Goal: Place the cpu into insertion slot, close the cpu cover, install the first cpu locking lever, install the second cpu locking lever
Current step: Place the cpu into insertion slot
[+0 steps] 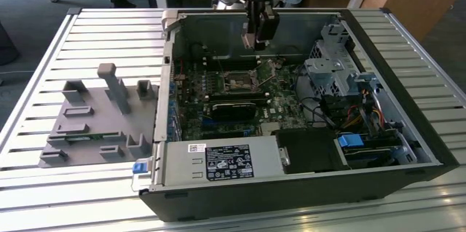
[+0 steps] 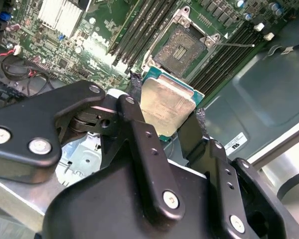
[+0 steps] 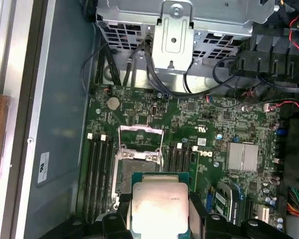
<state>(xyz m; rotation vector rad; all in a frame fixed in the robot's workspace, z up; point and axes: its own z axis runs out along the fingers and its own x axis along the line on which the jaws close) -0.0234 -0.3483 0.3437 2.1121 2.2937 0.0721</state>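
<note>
Chip-placing is the step in hand, the first of the four. The gripper point(image 2: 165, 105) has its two black fingers point(image 2: 134, 92) pressed on two facing sides of the cpu point(image 3: 159, 204). The chip is held tight, with its pale metal face up toward the cameras. It hangs in the air inside the open computer case point(image 1: 291, 191), up off the green board point(image 3: 204, 114). It touches nothing but the fingers.

The insertion slot point(image 3: 135, 172) sits near the middle of the board, with long black memory slots point(image 3: 97, 169) along both its sides. Its dark middle is bare, so no chip is in it yet. The cpu cover point(image 3: 140, 128) looks swung up and open at one edge of the slot, so the way down seems free. I cannot make out the two locking levers well enough to say how they lie.

In both wrist views the chip is near the slot, but off to one side of it and higher.

Setting it in calls for care, I think. The chip has to be right over the slot, with its edges square to the slot's edges. It should go down flat, not tipped, and gently. The chip's corner should not bump the open cover or the metal rim.
</note>
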